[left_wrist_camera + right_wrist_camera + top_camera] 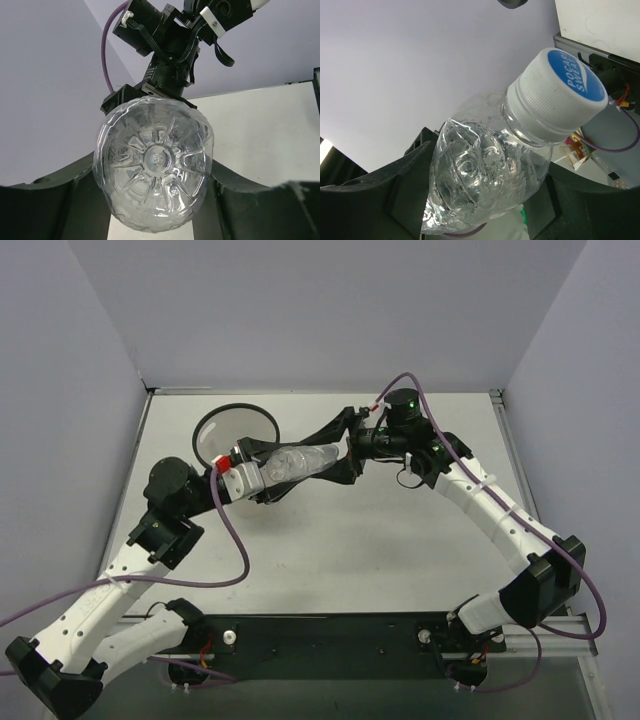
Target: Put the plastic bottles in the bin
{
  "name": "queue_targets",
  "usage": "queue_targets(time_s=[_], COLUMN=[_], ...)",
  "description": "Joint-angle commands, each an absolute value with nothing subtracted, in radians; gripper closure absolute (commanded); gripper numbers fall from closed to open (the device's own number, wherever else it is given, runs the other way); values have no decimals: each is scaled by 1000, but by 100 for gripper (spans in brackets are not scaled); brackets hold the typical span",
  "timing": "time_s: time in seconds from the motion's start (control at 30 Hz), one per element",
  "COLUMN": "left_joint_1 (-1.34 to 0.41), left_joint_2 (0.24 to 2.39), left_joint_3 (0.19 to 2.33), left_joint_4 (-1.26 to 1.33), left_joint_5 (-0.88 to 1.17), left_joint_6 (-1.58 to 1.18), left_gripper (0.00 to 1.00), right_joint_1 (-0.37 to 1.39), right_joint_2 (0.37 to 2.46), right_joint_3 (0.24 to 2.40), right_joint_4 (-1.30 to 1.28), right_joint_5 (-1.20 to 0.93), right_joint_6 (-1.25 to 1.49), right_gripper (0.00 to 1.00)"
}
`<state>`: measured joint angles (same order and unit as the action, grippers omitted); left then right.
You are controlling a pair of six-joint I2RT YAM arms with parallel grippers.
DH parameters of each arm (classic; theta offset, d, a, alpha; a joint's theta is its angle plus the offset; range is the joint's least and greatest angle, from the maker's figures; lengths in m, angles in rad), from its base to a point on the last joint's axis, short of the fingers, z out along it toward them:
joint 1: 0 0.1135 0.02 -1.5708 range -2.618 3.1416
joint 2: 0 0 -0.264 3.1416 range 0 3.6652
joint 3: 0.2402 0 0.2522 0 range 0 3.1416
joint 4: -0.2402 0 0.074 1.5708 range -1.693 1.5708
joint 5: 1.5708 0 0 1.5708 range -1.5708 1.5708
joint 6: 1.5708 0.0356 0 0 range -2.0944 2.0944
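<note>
One clear unlabelled plastic bottle (pixel 300 462) hangs level above the table, just right of the bin (pixel 237 435), a round black-rimmed bucket seen from above. My left gripper (pixel 272 483) is shut on its base end; in the left wrist view the ribbed base (pixel 155 160) fills the gap between the fingers (pixel 70 205). My right gripper (pixel 338 455) is opening around the crumpled shoulder (pixel 485 180) below the white cap with a blue top (pixel 560 95). Other bottles show at the lower right of the right wrist view.
The right arm's wrist (pixel 170 50) stands close behind the bottle in the left wrist view. Purple cables (pixel 240 540) loop from both arms. Grey walls enclose the table (pixel 380 560) on three sides.
</note>
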<state>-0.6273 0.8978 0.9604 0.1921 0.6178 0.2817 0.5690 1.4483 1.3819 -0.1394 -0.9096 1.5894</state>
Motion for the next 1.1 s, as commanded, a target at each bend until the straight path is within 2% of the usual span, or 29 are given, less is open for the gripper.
queue_targets(time_s=[0.0, 0.03, 0.07, 0.1, 0.13, 0.3, 0.33, 0.37, 0.43, 0.5, 0.67, 0.73, 0.83, 1.07], left_joint_1=[-624, -623, -624, -623, -624, -623, -623, -623, -623, -621, -620, -621, -621, -612], left_joint_2=[882, 882, 881, 879, 873, 845, 839, 839, 844, 850, 900, 949, 1008, 1124], left_joint_3=[983, 983, 985, 985, 980, 965, 972, 980, 1012, 1031, 1126, 1176, 1268, 1370], left_joint_4=[273, 270, 268, 265, 264, 195, 174, 117, 63, 17, -73, -124, -192, -285], left_joint_5=[641, 646, 643, 638, 624, 533, 503, 418, 333, 216, 8, -189, -375, -563], left_joint_6=[261, 261, 256, 255, 253, 258, 255, 250, 230, 180, 101, 60, 84, 153], left_gripper=[53, 60, 61, 61, 62, 64, 67, 76, 86, 92, 100, 100, 100, 100], right_joint_1=[566, 565, 561, 560, 551, 457, 433, 379, 332, 269, 206, 195, 193, 181], right_joint_2=[1424, 1422, 1420, 1419, 1414, 1378, 1356, 1345, 1321, 1315, 1318, 1316, 1318, 1335], right_joint_3=[1384, 1375, 1373, 1373, 1370, 1342, 1336, 1322, 1316, 1325, 1330, 1324, 1322, 1338], right_joint_4=[-115, -117, -117, -118, -120, -132, -135, -143, -182, -262, -388, -405, -419, -469], right_joint_5=[-928, -928, -922, -916, -911, -877, -873, -867, -864, -865, -858, -850, -841, -818], right_joint_6=[1565, 1565, 1563, 1565, 1565, 1568, 1565, 1556, 1516, 1467, 1307, 1290, 1264, 1195], right_gripper=[38, 29, 12, 2, 0, 0, 0, 0, 0, 0, 0, 0, 0, 0])
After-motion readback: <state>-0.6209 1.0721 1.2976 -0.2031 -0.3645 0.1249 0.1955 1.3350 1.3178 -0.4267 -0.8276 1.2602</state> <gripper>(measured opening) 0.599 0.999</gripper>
